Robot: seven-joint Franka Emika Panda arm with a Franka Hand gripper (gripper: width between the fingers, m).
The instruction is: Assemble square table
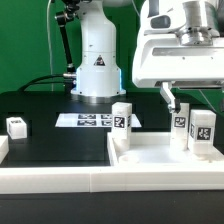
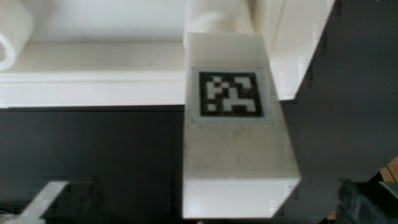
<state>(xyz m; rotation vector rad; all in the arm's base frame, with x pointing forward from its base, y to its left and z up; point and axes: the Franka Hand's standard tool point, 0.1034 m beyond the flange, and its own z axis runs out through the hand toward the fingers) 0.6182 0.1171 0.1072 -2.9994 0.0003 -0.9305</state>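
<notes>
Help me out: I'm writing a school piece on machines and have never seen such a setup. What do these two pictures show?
A white robot arm stands on a black table. One picture comes from a camera off to the side, the other from a camera on the arm's wrist. The arm ends in a pincer; its two fingers stand apart, holding nothing. Between them is a white leg block with a black-and-white tag. Three such blocks stand upright on or beside the white slab, the future tabletop; a fourth block sits apart on the table. The flat marker board belongs to the rig, not the furniture.
</notes>
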